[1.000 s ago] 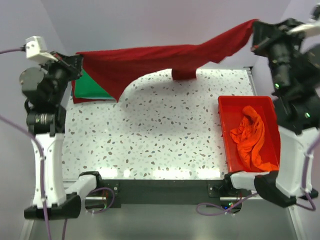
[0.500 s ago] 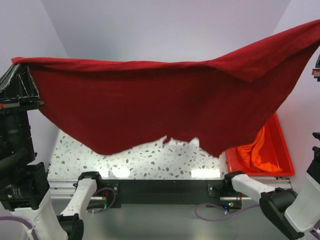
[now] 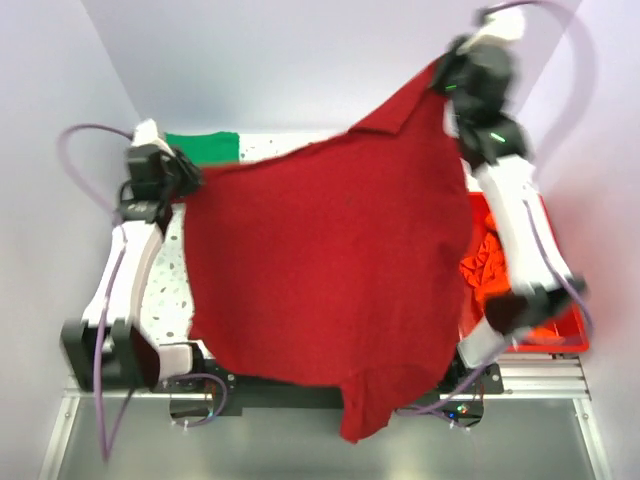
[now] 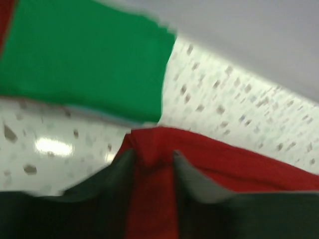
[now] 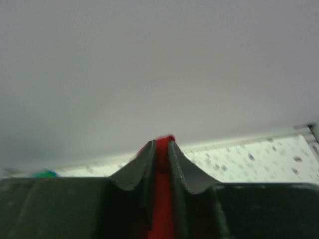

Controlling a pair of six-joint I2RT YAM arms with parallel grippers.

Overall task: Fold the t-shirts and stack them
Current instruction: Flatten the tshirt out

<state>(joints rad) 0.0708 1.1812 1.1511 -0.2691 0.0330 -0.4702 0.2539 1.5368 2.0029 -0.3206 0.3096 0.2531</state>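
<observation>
Dark red t-shirt [image 3: 320,270] hangs stretched above the speckled table [image 4: 224,89].

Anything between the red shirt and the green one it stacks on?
Nothing visible does: the green shirt lies far left, just behind the left gripper releasing the dark red shirt; the red tub sits at the right.

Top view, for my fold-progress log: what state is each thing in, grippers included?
Red shirt: unfolded, in the air and spread between both grippers.
Green shirt: folded flat, far left.
Orange shirt: crumpled in the tub.
Tub: upright, holding the orange shirt.
Left gripper: opening, releasing a corner of the red shirt.
Right gripper: raised high, closed on the red shirt.
</observation>
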